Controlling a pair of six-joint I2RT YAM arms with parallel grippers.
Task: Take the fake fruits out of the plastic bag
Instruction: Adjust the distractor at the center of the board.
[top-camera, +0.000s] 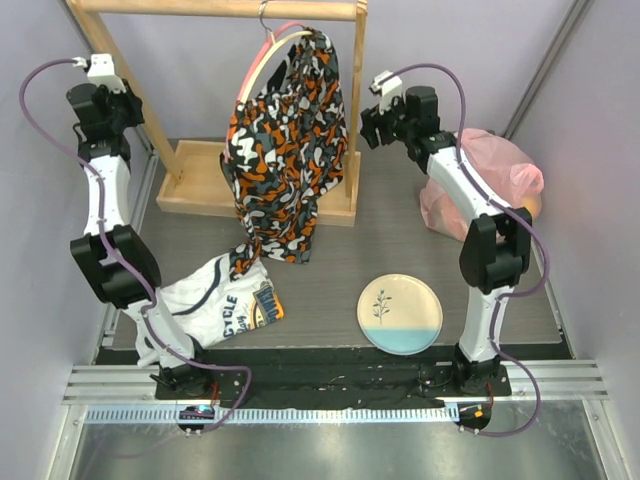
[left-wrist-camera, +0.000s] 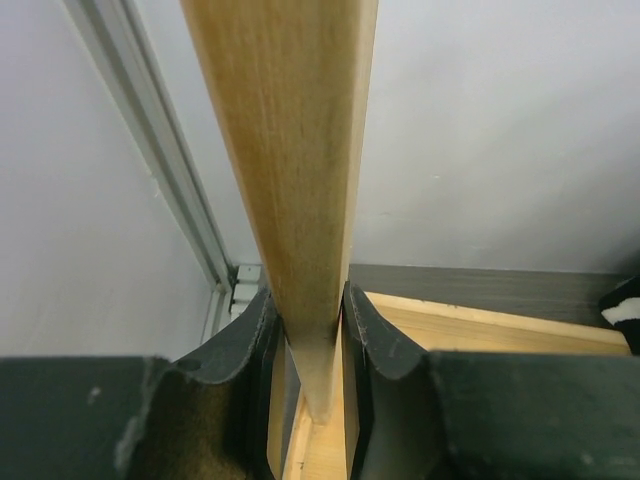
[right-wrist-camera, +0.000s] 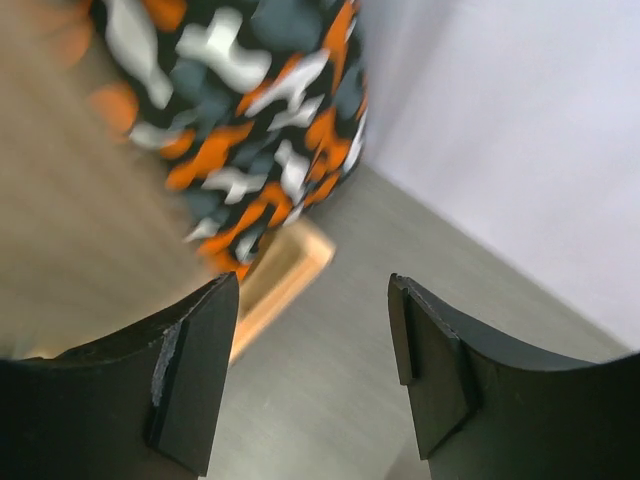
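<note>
Left hand (left-wrist-camera: 310, 320) clamped on the rack's wooden upright (left-wrist-camera: 290, 150).
Right hand (right-wrist-camera: 315, 330) has its fingers apart, empty, near the patterned garment (right-wrist-camera: 260, 120); the pink plastic bag (top-camera: 500, 165) lies untouched.

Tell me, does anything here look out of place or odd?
Yes. The left gripper is closed on the wooden rack's upright post, far from the pink bag at the right rear. A white shirt lies crumpled on the table.

Wooden rack (top-camera: 205, 185) stands on the table. A patterned garment (top-camera: 285, 160) hangs from its top rail on a hanger (top-camera: 262, 60). In front of the rack lie a round plate (top-camera: 400, 313), to the right, and a white printed shirt (top-camera: 215, 300), to the left.
</note>
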